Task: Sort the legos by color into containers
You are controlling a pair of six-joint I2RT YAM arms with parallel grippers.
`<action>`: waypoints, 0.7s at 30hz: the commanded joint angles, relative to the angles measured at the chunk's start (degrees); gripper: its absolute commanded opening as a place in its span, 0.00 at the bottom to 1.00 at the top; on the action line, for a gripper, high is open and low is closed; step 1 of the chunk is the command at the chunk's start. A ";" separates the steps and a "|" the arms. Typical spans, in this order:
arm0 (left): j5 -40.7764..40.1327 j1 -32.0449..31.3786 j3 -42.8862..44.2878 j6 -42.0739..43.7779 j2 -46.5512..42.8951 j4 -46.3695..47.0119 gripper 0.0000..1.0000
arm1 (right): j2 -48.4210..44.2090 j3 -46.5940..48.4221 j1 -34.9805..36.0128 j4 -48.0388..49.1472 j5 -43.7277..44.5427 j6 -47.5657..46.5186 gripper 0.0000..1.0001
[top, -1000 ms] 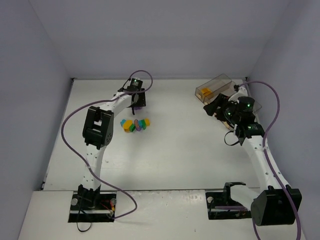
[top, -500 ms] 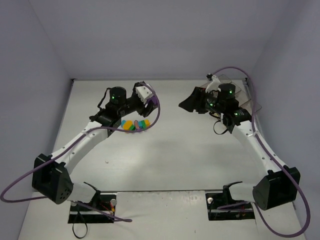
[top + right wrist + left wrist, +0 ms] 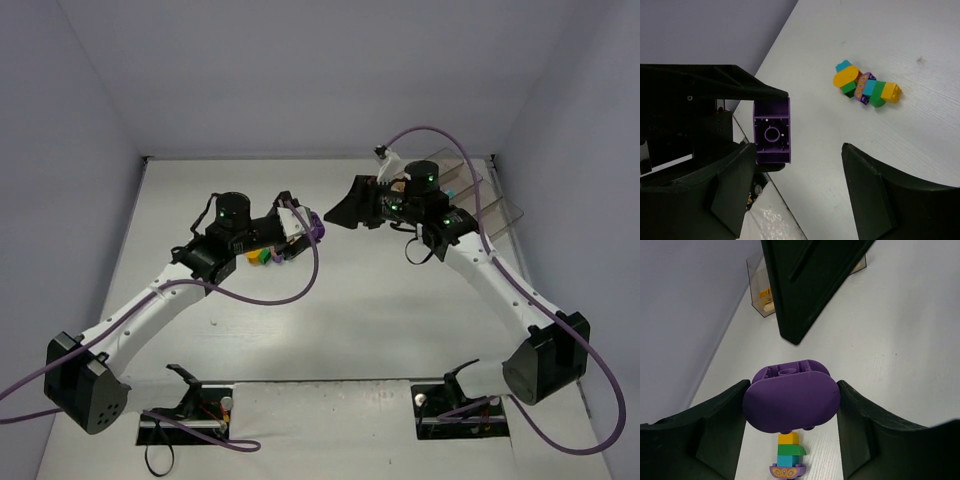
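While the left gripper (image 3: 793,387) clamps a purple brick (image 3: 772,131) by its two short ends, lifted off the table (image 3: 380,300), the right gripper (image 3: 797,147) faces it with its jaws spread and nothing between them. From the right wrist, the brick shows its hollow underside, with one round tube in the middle. It sits just beyond the right gripper's near finger (image 3: 735,190), close to it; whether the two touch cannot be told from this angle. From the left wrist, the same brick shows a smooth, rounded purple face, and one dark finger (image 3: 810,285) of the right gripper hangs just past it.

The rest of the legos (image 3: 866,87) lie in a tight cluster on the table under and beside the left gripper: orange, yellow, green, teal and purple pieces pressed together. One purple piece (image 3: 787,472) carries a printed orange pattern, too small to make out as lettering.

The containers (image 3: 497,205) stand at the far right corner against the wall (image 3: 570,120), well apart from the cluster. Through the clear side of one bin, the left wrist camera shows what looks like an orange-yellow brick (image 3: 762,292) inside. A purple cable (image 3: 300,270) loops from each wrist.
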 commanded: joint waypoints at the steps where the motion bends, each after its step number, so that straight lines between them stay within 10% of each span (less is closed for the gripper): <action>1: 2.49 -0.62 1.23 2.37 -2.38 1.93 0.00 | 1.45 3.58 2.92 4.57 -1.21 -0.10 0.66; 11: 1.78 -0.89 1.75 2.72 -1.95 1.85 0.00 | 4.88 5.43 7.68 4.74 -0.69 -0.54 0.63; 14: 2.40 -0.89 1.84 2.37 -1.94 1.93 0.00 | 4.97 4.99 7.94 4.74 0.10 -0.89 0.44; 15: 2.40 -0.89 1.84 2.28 -1.94 1.93 0.00 | 4.97 4.90 7.85 4.74 0.54 -1.24 0.19; 17: 1.70 -0.89 1.41 1.67 -1.86 1.85 0.07 | 4.71 4.29 7.94 4.65 1.94 -1.86 0.00; 21: -3.11 -0.89 0.70 -0.87 -1.42 1.06 0.39 | 3.92 3.15 7.24 4.04 6.06 -3.00 0.00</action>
